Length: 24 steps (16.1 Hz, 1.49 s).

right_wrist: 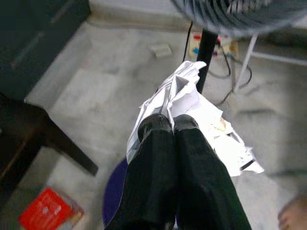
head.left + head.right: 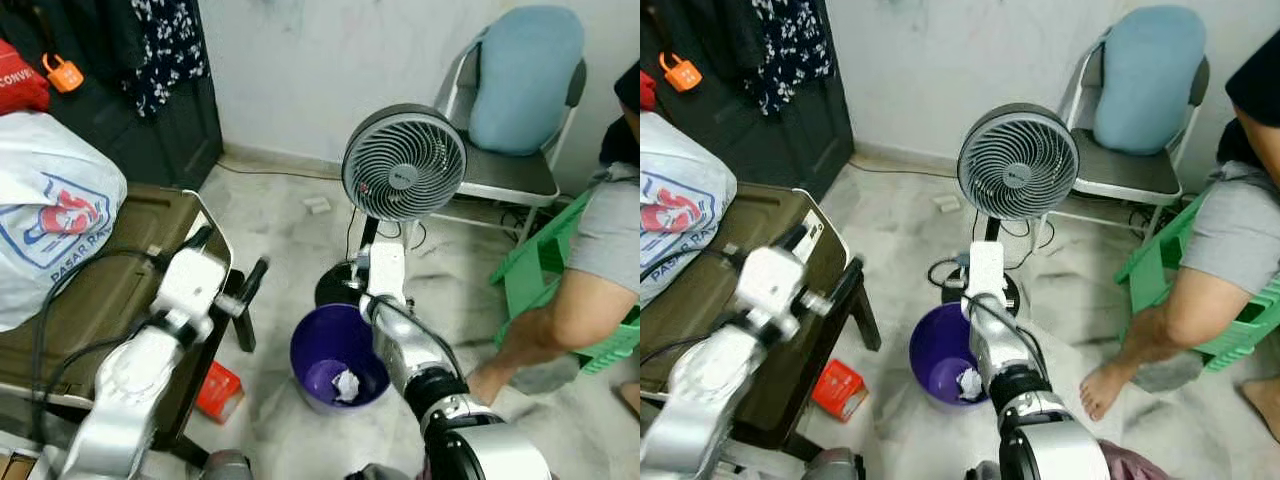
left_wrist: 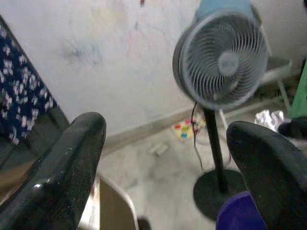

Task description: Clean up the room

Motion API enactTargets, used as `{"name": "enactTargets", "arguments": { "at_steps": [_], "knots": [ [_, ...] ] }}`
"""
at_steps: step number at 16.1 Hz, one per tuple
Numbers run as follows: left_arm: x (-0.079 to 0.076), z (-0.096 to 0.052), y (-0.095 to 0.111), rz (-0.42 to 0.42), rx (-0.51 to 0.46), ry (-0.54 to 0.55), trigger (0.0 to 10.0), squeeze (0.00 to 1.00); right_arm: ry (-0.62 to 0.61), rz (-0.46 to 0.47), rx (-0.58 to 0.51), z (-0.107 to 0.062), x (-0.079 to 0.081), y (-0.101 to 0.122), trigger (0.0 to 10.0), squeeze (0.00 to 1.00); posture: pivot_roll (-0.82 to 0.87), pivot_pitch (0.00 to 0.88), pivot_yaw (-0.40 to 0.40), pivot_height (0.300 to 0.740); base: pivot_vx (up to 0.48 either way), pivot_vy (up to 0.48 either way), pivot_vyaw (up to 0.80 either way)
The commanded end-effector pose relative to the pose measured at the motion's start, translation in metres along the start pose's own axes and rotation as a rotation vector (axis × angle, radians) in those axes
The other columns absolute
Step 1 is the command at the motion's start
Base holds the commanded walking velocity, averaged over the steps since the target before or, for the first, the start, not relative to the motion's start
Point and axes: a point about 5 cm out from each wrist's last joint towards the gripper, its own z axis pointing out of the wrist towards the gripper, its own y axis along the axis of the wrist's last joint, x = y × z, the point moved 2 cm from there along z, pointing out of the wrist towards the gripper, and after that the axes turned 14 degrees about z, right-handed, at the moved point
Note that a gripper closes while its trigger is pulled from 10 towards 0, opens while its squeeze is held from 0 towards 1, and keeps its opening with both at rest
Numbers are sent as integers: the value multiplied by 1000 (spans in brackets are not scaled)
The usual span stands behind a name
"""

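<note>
A purple bin (image 2: 322, 352) stands on the floor at the foot of a fan, with one crumpled white paper (image 2: 346, 384) lying in it. My right gripper (image 1: 171, 122) is shut on a crumpled white paper wad (image 1: 194, 98), held above the bin's far rim (image 1: 113, 189) close to the fan pole (image 1: 206, 45). The right arm (image 2: 392, 320) reaches forward over the bin. My left gripper (image 2: 228, 258) hovers open and empty beside the dark table's corner, its two black fingers (image 3: 72, 163) spread wide.
A grey standing fan (image 2: 403, 163) rises just behind the bin. A red box (image 2: 218, 390) lies on the floor by the dark table (image 2: 110, 290), which carries a white bag (image 2: 50, 215). A chair with a blue cushion (image 2: 525, 80) and a seated person's leg (image 2: 560, 320) are on the right.
</note>
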Motion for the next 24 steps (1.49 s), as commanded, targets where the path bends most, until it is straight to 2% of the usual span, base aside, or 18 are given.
{"name": "enactTargets", "arguments": {
  "at_steps": [1,5,9,13,15,18,22,23,24],
  "knots": [
    [-1,-4,6,-6,-17,-27,10000,0,-11,-14,-12,0,3,0,10000,0,249,121,-25,740,0,0,0],
    [-15,-15,21,-42,-27,-127,10000,0,-119,-9,28,-4,-12,-20,10000,0,275,169,45,740,0,0,0],
    [-24,-17,39,-78,-57,-189,10000,0,-187,11,3,-3,-21,-15,10000,0,285,219,101,740,0,0,0],
    [-11,-22,36,-46,-15,-187,10000,0,-252,-46,-73,0,-40,5,10000,0,304,252,124,740,0,0,0],
    [-8,-24,35,-42,-3,-191,10000,0,-268,-17,-95,1,-47,13,10000,0,308,262,129,740,0,0,0],
    [-14,-26,37,-45,2,-206,10000,0,-250,4,-97,2,-44,13,10000,0,309,266,129,740,0,0,0],
    [-13,-27,34,-45,15,-204,10000,0,-196,35,-110,3,-32,14,10000,0,312,268,130,740,0,0,0],
    [-13,-27,34,-44,16,-204,10000,0,-187,41,-110,3,-31,14,10000,859,312,266,130,740,0,0,0],
    [-13,-27,34,-43,18,-202,10000,0,-179,46,-112,3,-30,15,10000,1000,311,266,130,740,0,0,0]
  ]
}}
